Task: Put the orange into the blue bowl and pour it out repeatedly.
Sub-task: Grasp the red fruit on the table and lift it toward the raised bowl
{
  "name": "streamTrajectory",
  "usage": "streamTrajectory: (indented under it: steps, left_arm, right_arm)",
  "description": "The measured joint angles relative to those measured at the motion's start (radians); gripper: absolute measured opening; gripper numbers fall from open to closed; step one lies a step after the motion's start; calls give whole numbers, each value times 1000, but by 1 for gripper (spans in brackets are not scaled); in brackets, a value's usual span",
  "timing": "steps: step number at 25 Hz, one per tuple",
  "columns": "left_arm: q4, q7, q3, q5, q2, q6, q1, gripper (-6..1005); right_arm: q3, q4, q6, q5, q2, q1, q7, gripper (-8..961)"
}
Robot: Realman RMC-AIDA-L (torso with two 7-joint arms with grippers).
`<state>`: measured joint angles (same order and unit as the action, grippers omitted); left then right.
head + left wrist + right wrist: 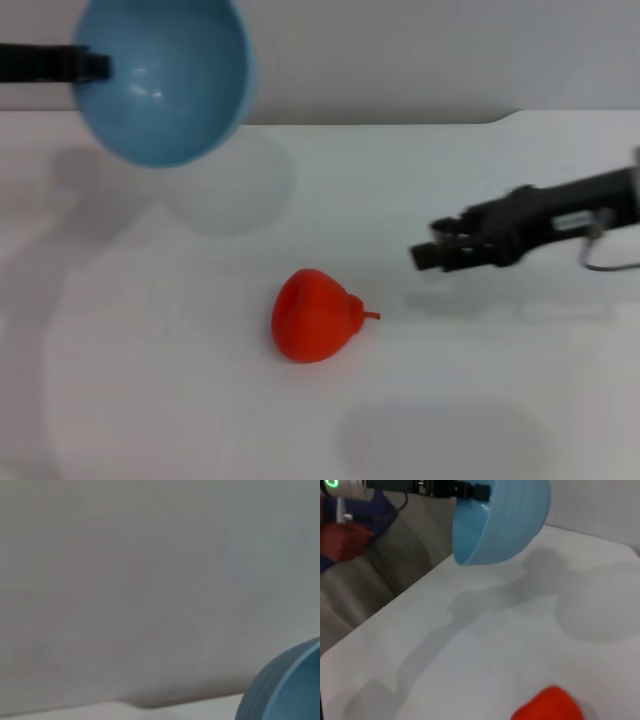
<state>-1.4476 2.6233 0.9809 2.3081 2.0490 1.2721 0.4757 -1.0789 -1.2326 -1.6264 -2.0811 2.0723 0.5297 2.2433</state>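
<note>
The blue bowl (165, 80) hangs in the air at the far left, tipped so its glossy, empty inside faces forward. My left gripper (95, 65) is shut on its rim. The left wrist view catches only a bit of the bowl's outer wall (285, 690), rim and inside. In the right wrist view the bowl (505, 520) hangs above the table with the left gripper (477, 491) clamped on its edge. The orange (312, 315) lies on the table's middle, stem pointing right, and shows partly in the right wrist view (550, 707). My right gripper (425, 250) hovers open to the right of the orange, holding nothing.
A white table (500, 400) spans the scene, with a pale wall behind it. The table's left edge (385, 607) shows in the right wrist view, and beyond it sits a person's arm in a purple sleeve (350, 525).
</note>
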Motion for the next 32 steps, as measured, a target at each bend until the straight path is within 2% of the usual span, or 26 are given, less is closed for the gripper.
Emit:
streamTrajectory:
  steps: [1, 4, 13, 21, 24, 26, 32]
  left_arm:
    - [-52, 37, -9, 66, 2, 38, -15, -1]
    - [-89, 51, -6, 90, 4, 72, -34, 0]
    - [-96, 54, 4, 88, 6, 119, -50, -1]
    - [-98, 48, 23, 87, 6, 128, -48, -1]
    - [-98, 48, 33, 87, 7, 128, -43, -1]
    - [-99, 48, 43, 87, 7, 127, -41, 0]
    - [-99, 47, 49, 86, 6, 126, -41, 0]
  right_arm:
    - [-23, 27, 33, 0, 0, 19, -11, 536]
    - [-95, 108, 102, -4, -3, 75, -14, 536]
    - [-261, 318, 234, -78, 0, 244, 8, 536]
    - [-387, 328, 336, -79, 2, 261, 22, 535]
    - [-436, 352, 419, -70, 3, 262, 25, 535]
    - [-459, 401, 502, -39, 6, 271, 49, 535]
    - [-481, 453, 546, 61, 6, 277, 26, 536]
